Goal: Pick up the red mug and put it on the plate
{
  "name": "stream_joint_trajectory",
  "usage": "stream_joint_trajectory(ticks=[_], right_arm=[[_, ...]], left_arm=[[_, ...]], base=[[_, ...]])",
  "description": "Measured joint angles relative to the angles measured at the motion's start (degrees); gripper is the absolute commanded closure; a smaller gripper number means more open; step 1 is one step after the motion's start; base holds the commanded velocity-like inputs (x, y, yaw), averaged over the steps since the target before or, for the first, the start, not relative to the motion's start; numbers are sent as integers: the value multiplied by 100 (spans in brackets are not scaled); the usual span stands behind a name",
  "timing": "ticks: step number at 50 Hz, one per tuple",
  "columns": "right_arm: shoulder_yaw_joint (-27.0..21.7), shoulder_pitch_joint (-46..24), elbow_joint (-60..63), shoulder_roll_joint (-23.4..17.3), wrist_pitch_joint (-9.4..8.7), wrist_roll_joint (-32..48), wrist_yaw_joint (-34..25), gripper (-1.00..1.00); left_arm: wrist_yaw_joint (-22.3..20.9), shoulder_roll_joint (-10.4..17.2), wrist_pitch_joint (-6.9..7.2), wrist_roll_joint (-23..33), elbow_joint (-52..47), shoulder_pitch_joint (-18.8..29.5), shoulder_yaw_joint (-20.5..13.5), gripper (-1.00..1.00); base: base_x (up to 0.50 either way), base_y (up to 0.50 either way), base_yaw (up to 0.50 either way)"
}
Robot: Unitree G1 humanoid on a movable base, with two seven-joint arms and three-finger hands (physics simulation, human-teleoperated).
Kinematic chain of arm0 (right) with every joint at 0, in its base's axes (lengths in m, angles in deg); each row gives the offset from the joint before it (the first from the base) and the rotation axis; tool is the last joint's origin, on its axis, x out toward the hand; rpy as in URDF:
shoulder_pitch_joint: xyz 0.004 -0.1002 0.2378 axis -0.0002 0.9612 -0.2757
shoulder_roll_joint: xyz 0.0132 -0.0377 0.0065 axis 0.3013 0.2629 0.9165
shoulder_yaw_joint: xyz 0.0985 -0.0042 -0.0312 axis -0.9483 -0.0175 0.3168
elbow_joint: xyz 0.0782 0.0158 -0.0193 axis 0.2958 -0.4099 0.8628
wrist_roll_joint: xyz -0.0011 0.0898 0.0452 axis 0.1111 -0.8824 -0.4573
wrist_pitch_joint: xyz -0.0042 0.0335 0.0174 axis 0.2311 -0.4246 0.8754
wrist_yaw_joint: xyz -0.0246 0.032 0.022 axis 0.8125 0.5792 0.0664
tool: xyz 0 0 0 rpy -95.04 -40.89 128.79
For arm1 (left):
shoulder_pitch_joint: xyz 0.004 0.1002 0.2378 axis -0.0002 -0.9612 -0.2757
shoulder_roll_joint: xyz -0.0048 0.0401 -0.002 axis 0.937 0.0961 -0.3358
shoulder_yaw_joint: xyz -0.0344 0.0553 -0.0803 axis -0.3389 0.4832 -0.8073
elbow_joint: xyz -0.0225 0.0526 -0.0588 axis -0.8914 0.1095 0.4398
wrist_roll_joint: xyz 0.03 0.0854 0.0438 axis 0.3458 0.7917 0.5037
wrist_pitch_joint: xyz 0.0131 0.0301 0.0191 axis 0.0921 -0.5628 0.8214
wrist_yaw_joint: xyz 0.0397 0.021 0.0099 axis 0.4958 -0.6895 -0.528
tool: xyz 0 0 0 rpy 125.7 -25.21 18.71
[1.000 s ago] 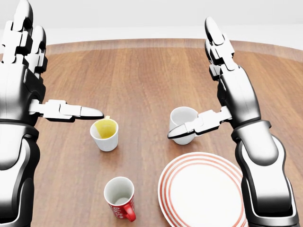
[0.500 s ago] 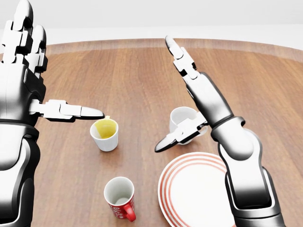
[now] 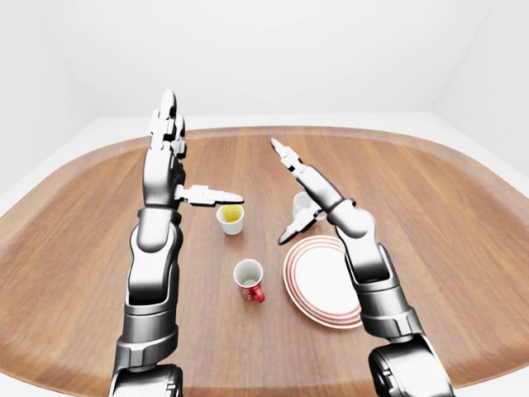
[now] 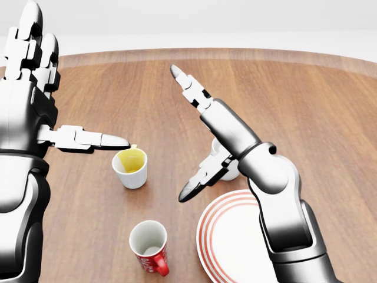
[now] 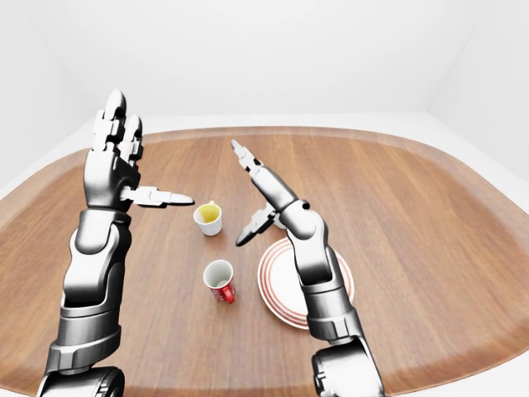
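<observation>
Red with a white inside and a red handle, the small ceramic mug [image 4: 149, 247] stands upright on the oval brown wooden table [image 3: 463, 223], near the bottom of the head view. It is apart from both robot hands and nothing touches it.

Taking that red mug as the landmark: just to its right in the head view lies the round white plate with red rings along its rim [image 4: 230, 239], close beside the mug but not touching it, and bare on top. Above the mug and slightly left stands a white cup with a yellow inside [image 4: 131, 166], upright, clearly apart from it. Above and to the right of the mug stands a plain white cup [image 3: 301, 203], partly hidden in the head view by the right hand.

The right robot hand [image 4: 203, 124] hangs above the mug and to its right, released: two fingers stretch straight toward the top left of the head view, the thumb points down and left, and nothing is held. The left robot hand [image 4: 35, 100] stands up and to the left of the mug, also released and holding nothing, its fingers upright and its thumb pointing right, the tip ending just above the yellow-lined cup.
</observation>
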Motion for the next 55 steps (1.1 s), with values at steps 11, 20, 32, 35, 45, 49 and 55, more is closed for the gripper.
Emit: stream_joint_trajectory(ticks=[11,20,32,35,45,49,55], right_arm=[[143,-75,-274,143,0,311,-201,-100],[238,-111,-471,256,0,555,-341,-100],[387,-161,-714,439,0,906,-514,-100],[425,-171,-798,492,0,993,-544,-100],[527,-165,-1091,641,0,1246,-605,-100],[568,-143,-1216,696,0,1343,-613,-100],[620,-107,-1403,773,0,1470,-608,-100]], left_arm=[[-8,3,0,10,1,13,2,-100],[-13,4,0,20,1,24,5,-100],[-27,1,0,29,13,21,7,-100],[-30,2,0,27,30,13,4,-100],[-38,10,0,14,73,-6,-9,-100],[-40,12,0,11,85,-10,-10,-100],[-43,13,0,7,95,-20,-12,-100]], base=[[0,0,0],[0,0,0],[0,0,0],[0,0,0],[0,0,0],[0,0,0],[0,0,0]])
